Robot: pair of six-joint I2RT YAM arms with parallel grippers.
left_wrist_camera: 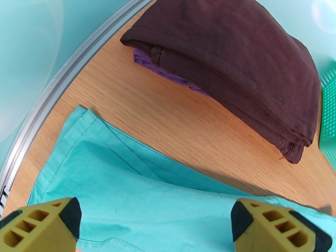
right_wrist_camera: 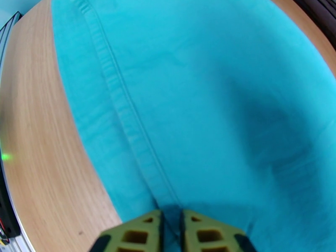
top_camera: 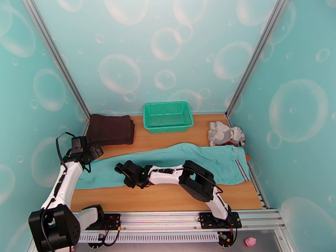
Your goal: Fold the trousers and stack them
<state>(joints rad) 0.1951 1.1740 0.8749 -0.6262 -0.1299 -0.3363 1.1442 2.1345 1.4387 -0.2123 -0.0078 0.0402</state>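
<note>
The light teal trousers [top_camera: 189, 162] lie flat across the wooden table, with the striped waistband at the right and the legs running left. My right gripper [top_camera: 119, 168] is low over the middle of the legs. In the right wrist view its yellow fingertips [right_wrist_camera: 149, 232] are pinched together on the cloth [right_wrist_camera: 189, 101] beside a seam, so my right gripper [right_wrist_camera: 171, 225] is shut on it. My left gripper [top_camera: 94, 153] hovers over the leg ends at the left. In the left wrist view it [left_wrist_camera: 155, 225] stands wide open above the cloth [left_wrist_camera: 147, 194], holding nothing.
A dark brown folded garment [top_camera: 110, 129] [left_wrist_camera: 235, 59] lies at the back left, with purple cloth [left_wrist_camera: 168, 72] under it. A green basket [top_camera: 168, 116] sits at the back centre and a grey plush toy [top_camera: 224, 134] at the back right. Enclosure walls stand on three sides.
</note>
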